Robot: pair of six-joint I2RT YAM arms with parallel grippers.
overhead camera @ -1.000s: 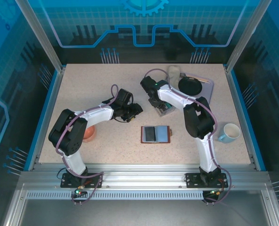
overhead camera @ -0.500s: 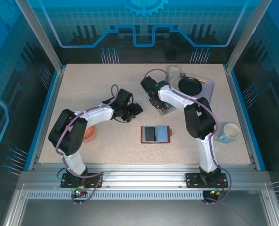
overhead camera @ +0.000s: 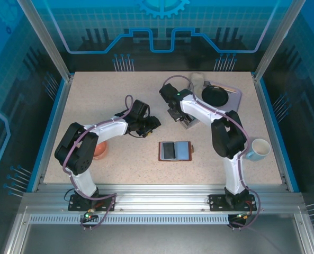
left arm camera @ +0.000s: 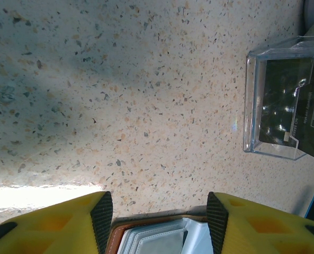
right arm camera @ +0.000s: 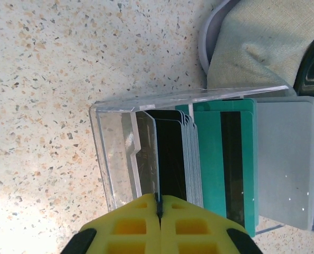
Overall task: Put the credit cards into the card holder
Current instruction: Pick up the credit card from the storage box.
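Viewing from my remote station, I see the right gripper (right arm camera: pixel 159 203) clenched on the edge of a dark card (right arm camera: pixel 170 153), upright among the credit cards (right arm camera: pixel 215 159) in the clear tray (right arm camera: pixel 114 159). The left gripper (left arm camera: pixel 159 217) hangs released over the table (left arm camera: pixel 146 106), beside the open wallet (overhead camera: pixel 175 151), which lies apart from the tray.

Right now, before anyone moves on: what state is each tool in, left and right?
Left tool: open, holding nothing.
Right tool: closed, apparently pinching the dark credit card standing in the clear tray.
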